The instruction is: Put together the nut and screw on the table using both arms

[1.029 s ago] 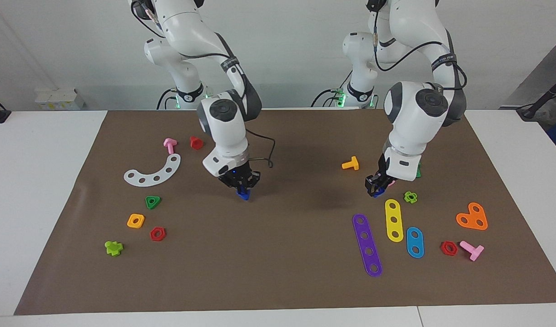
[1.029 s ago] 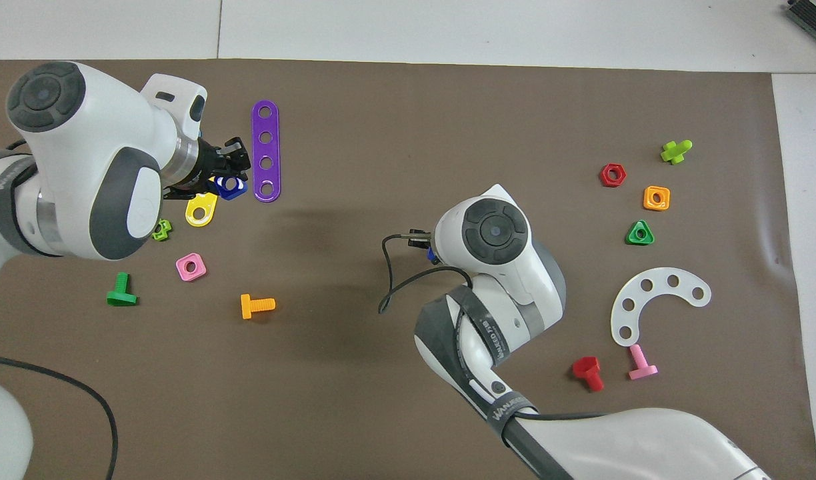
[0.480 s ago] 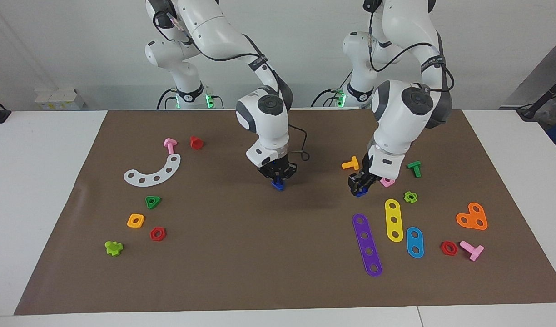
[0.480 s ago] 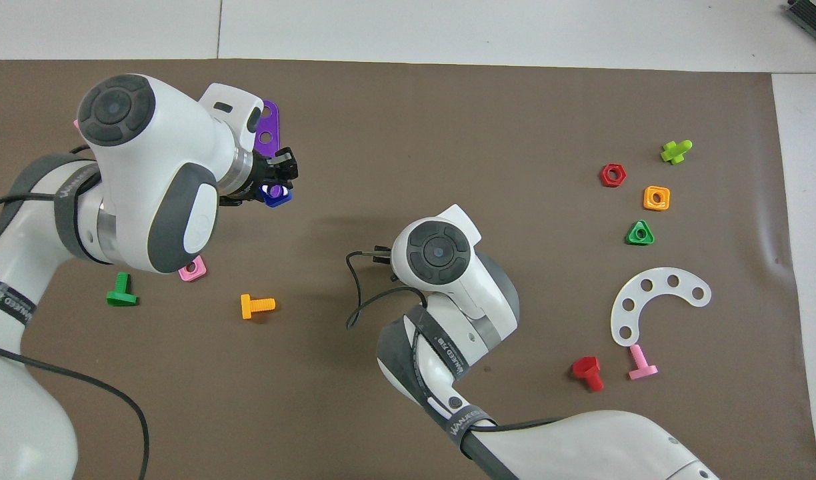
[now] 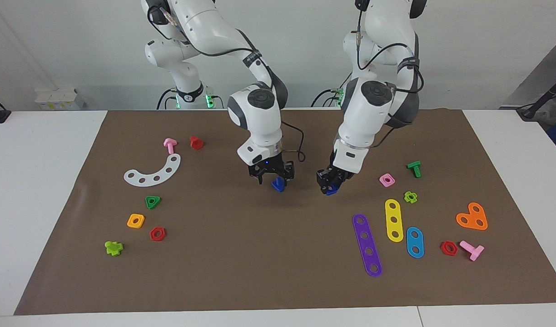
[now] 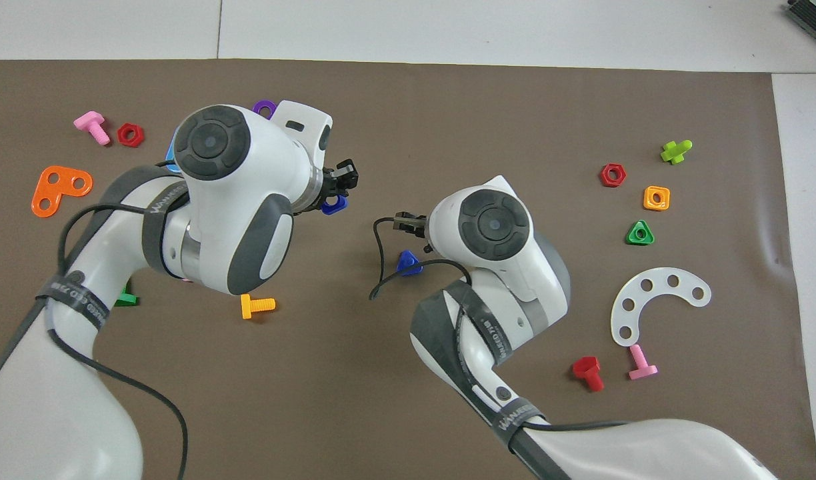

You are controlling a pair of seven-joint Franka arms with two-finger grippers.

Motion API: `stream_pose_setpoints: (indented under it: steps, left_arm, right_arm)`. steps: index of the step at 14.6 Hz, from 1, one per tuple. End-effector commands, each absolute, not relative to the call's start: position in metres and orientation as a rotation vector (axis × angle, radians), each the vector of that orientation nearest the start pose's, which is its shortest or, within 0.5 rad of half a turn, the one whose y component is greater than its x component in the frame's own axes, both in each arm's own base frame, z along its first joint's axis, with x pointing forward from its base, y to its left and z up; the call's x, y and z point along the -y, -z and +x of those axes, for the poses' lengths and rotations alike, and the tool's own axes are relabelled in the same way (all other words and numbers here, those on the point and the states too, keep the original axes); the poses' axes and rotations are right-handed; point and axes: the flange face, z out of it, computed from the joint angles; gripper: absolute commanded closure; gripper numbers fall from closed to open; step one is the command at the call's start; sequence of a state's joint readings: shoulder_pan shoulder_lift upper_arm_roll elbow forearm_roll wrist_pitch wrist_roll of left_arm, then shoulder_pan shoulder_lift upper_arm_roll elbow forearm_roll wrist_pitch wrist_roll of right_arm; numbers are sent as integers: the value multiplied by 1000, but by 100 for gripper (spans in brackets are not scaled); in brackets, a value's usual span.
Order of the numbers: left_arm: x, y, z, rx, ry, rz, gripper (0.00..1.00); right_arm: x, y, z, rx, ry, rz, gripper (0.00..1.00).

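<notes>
**Two grippers mid-mat**

Right gripper (image 5: 273, 178): fingers spread, the screw (image 5: 278, 184) on the mat (image 5: 278, 281) at its tips (mid-table). Left gripper (image 5: 329, 185): fingers pinched on the nut (image 5: 332, 190), held over the mat just beside.

White surface (image 5: 46, 181) carrying a wide brown mat (image 5: 278, 254), white curved strip (image 5: 153, 171) lying toward the right arm's end, purple strip (image 5: 367, 245), yellow strip (image 5: 394, 220) and orange heart plate (image 5: 472, 217) lying toward the left arm's end, small coloured nuts and bolts sitting scattered around them
</notes>
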State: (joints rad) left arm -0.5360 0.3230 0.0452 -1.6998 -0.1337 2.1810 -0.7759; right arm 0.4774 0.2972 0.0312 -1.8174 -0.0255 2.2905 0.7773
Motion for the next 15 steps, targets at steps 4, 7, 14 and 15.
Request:
stream_pose_setpoints:
  steps: [4, 7, 14, 15]
  left_arm:
    - [395, -387, 550, 517, 70, -3276, 100]
    - [419, -374, 531, 479, 38, -3271, 100]
    - [442, -347, 491, 388, -60, -3226, 100]
    - [441, -345, 491, 388, -66, -3219, 100]
  right_arm:
    - [-194, -486, 581, -431, 308, -3018, 0]
    - [-141, -522, 576, -389, 304, -3053, 0]
    - [-67, -588, 573, -229, 216, -3120, 0]
    - [-67, -592, 573, -213, 207, -3124, 0]
